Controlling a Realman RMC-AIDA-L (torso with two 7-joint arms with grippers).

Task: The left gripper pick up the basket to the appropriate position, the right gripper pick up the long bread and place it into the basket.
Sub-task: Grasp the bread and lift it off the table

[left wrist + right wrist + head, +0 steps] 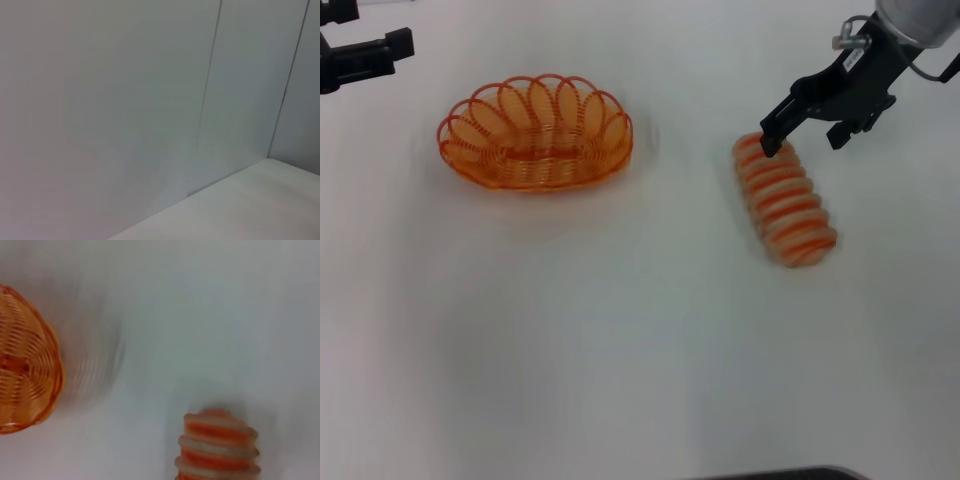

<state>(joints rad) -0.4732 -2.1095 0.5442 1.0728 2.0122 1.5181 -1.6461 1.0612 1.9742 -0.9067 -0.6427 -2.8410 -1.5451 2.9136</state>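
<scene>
Long bread (785, 202): tan, ribbed with orange stripes, lay on white tabletop (620, 350), right of oval orange wire basket (535, 131), well apart. Right hand (805, 138) open above its far end; left hand (365, 55) far left, grip unclear. Woven basket bottom (25, 365) seen from right wrist; grey wall panels (125, 100) from left wrist.
</scene>
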